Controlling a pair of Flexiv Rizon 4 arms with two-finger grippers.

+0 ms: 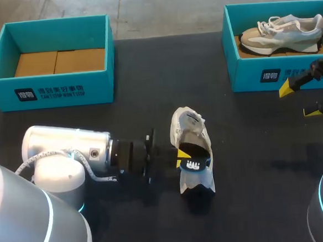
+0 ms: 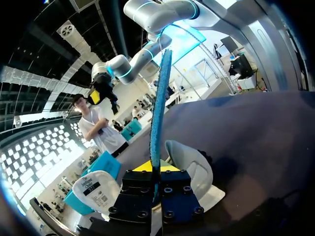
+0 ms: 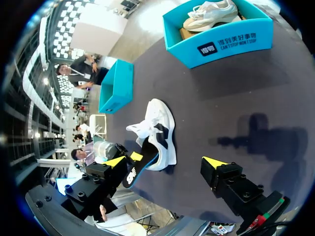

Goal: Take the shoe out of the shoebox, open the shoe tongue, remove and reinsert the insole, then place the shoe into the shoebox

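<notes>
Inside the left tool [image 2: 156, 168], the insole [image 2: 160, 108] stands clamped edge-on.

We see a white shoe [image 1: 187, 127] on a black table [image 1: 252, 148], its insole [image 1: 196, 164] blue-black, and teal shoeboxes [image 1: 54, 92] beyond the shoe.

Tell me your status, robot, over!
Left gripper shut on insole, partly out of white shoe. Right gripper open, apart. Other sneaker in right shoebox, nothing blocking.
</notes>
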